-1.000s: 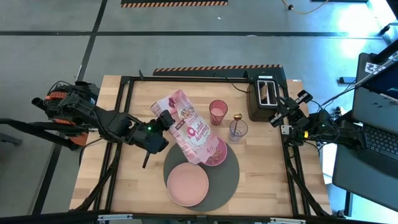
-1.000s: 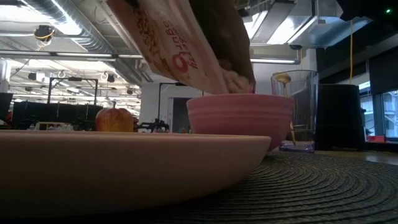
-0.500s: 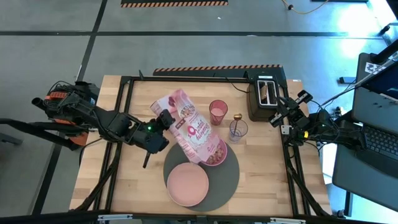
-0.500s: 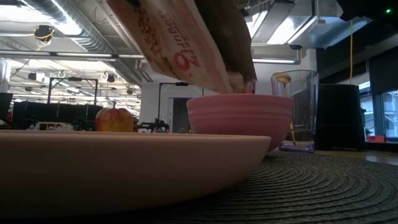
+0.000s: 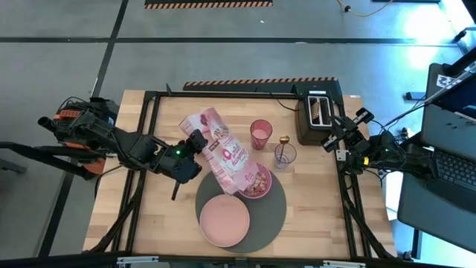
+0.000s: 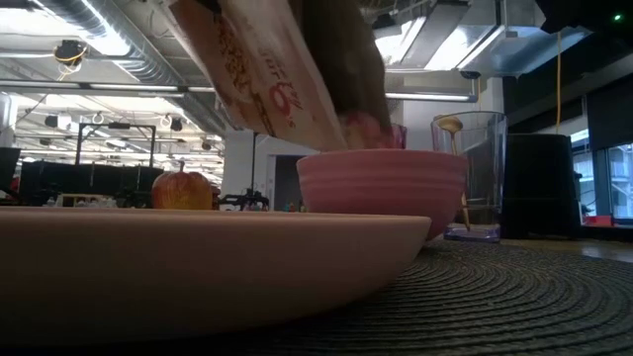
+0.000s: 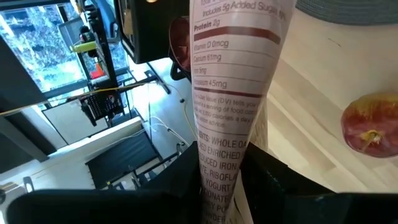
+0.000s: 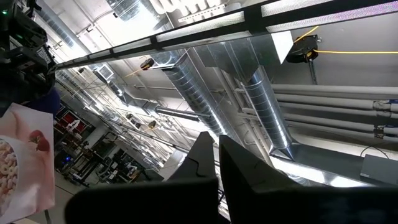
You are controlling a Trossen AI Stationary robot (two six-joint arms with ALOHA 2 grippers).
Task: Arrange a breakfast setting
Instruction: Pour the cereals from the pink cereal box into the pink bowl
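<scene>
Wooden table [image 5: 160, 216], mat [image 5: 272, 220] holding plate [image 5: 224, 220] and bowl [image 5: 256, 183]. Left gripper [image 5: 196, 144] reaches in from left, clamped on cereal box [image 5: 222, 152], tipped mouth-down over bowl. Right gripper [image 5: 331, 141] parked at right edge, pointing up, fingers together.

Cereal box [image 5: 223, 152] tilted (over bowl [image 5: 256, 182]).

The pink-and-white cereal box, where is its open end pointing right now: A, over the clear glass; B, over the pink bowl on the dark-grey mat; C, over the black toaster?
B: the left gripper tilts the pink-and-white cereal box over the pink bowl, which holds cereal.
</scene>
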